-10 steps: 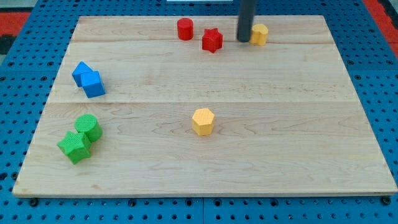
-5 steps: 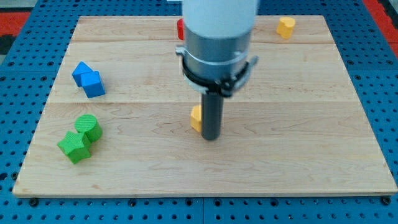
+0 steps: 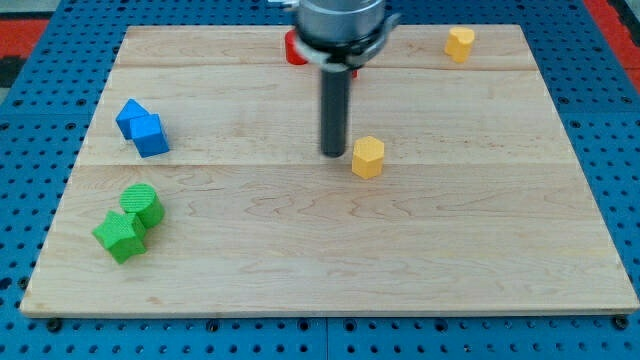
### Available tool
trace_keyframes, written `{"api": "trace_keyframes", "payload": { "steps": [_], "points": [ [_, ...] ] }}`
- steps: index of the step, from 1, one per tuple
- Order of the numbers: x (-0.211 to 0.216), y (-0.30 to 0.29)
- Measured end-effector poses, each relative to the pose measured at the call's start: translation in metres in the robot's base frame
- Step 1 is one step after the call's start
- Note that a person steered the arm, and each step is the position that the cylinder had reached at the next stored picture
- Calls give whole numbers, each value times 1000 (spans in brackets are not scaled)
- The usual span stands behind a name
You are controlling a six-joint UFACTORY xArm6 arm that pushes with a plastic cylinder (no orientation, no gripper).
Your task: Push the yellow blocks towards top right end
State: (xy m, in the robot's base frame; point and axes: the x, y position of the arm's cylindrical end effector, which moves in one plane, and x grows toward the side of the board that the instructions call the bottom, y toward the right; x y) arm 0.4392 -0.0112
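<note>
Beside tool tip (image 3: 334, 153), yellow hexagonal block (image 3: 368, 157) shifted up-right.

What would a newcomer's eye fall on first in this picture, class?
The dark rod comes down from the view's top, and my tip sits just left of the yellow hexagonal block near the board's middle. A second yellow block lies near the top right corner. Blue blocks and green blocks cluster at the view's left.

illumination is bright, even and diffuse, apparently from overhead. the wooden board (image 3: 330, 230) shows no glare. blocks cast only faint, short shadows. the arm housing (image 3: 338, 20) at the view's top appears slightly motion-blurred; the rest is sharp, without visible edge distortion.
</note>
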Motion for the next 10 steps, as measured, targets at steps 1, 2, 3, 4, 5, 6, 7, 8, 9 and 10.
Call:
{"api": "trace_keyframes", "payload": {
  "steps": [1, 2, 3, 4, 5, 6, 7, 8, 9, 10],
  "points": [
    [31, 33],
    [-56, 75],
    [-102, 100],
    [-47, 75],
    [-34, 129],
    [-70, 171],
    [-67, 197],
    [-58, 267],
    [-76, 274],
    [-100, 208]
  ]
}}
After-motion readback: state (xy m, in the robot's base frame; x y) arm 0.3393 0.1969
